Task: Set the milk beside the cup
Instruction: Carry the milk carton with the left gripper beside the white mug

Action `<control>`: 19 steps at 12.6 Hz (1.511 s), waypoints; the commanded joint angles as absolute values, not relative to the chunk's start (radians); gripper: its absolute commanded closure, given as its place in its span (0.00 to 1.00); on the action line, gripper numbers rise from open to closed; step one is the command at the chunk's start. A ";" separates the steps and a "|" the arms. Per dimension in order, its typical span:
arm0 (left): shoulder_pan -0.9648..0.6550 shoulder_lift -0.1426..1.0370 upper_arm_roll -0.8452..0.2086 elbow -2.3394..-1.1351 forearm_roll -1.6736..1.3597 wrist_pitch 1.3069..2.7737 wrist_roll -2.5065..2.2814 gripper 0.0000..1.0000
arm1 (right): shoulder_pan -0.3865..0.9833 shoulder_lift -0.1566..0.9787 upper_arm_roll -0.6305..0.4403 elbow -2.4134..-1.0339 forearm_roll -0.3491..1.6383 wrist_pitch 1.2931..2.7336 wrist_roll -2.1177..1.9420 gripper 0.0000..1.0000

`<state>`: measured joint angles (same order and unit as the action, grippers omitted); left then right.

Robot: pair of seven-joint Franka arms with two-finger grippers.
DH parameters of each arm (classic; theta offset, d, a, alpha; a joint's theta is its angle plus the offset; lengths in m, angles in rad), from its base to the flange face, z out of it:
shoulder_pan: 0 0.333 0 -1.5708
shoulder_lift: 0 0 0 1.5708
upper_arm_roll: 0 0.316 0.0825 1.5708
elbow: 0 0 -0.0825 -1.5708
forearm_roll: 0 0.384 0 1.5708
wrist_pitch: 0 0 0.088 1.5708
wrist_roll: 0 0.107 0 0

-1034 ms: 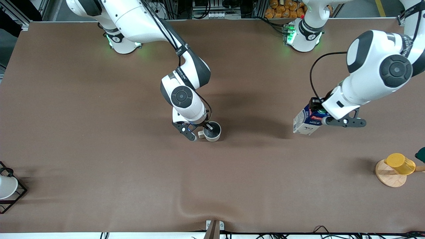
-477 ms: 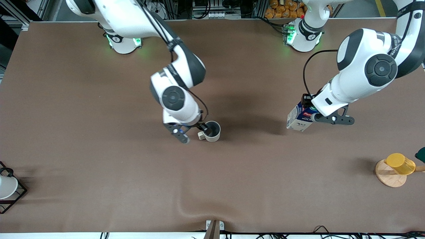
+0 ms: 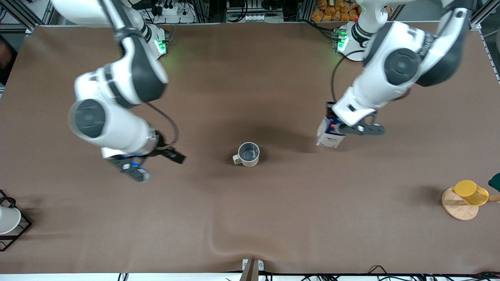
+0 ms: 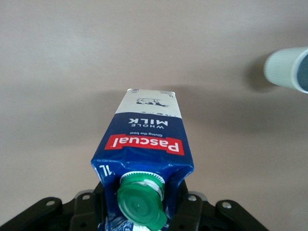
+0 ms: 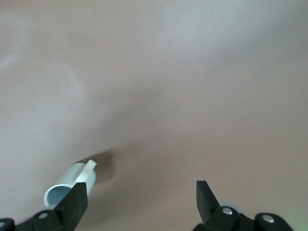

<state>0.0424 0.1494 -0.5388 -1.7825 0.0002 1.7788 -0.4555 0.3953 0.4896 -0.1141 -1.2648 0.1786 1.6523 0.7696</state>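
The cup [image 3: 249, 154] is a beige mug with a grey-blue inside, standing upright on the brown table with its handle toward the right arm's end. My left gripper [image 3: 339, 128] is shut on the top of the milk [image 3: 329, 135], a dark blue carton with a green cap. It holds the carton tilted over the table, toward the left arm's end from the cup. The left wrist view shows the milk [image 4: 144, 142], with the cup [image 4: 288, 67] apart from it. My right gripper [image 3: 155, 164] is open and empty, over bare table toward the right arm's end from the cup. The right wrist view shows this gripper [image 5: 140, 195] and the cup [image 5: 67, 185].
A yellow cup on a wooden disc [image 3: 466, 194] stands at the left arm's end. A white cup in a black wire rack [image 3: 8, 220] stands at the right arm's end. The table cover has a ridge [image 3: 220, 246] near the front edge.
My right gripper has let go of the cup and swung away toward the right arm's end. My left gripper has carried the milk closer to the cup. The cup stays put.
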 commanded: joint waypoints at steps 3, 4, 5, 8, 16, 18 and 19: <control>-0.147 0.244 -0.554 -1.668 -0.008 1.749 -0.731 0.44 | 0.224 0.407 -0.092 -1.296 0.109 1.576 0.335 0.00; -0.182 0.271 -0.554 -1.639 -0.008 1.749 -0.751 0.44 | 0.186 0.394 -0.092 -1.296 0.109 1.556 0.293 0.00; -0.228 0.290 -0.554 -1.623 -0.008 1.749 -0.768 0.44 | 0.157 0.381 -0.092 -1.298 0.109 1.539 0.241 0.00; -0.325 0.362 -0.549 -1.570 0.004 1.749 -0.833 0.44 | 0.091 0.335 -0.092 -1.301 0.109 1.491 0.149 0.00; -0.471 0.618 -0.516 -1.368 0.166 1.762 -1.008 0.44 | 0.051 0.120 -0.092 -1.520 0.077 1.552 0.086 0.00; -0.471 0.649 -0.514 -1.321 0.166 1.763 -1.009 0.44 | 0.051 0.100 -0.092 -1.531 0.077 1.548 0.065 0.00; -0.471 0.664 -0.514 -1.306 0.167 1.764 -1.008 0.44 | 0.049 0.081 -0.092 -1.551 0.077 1.549 0.054 0.00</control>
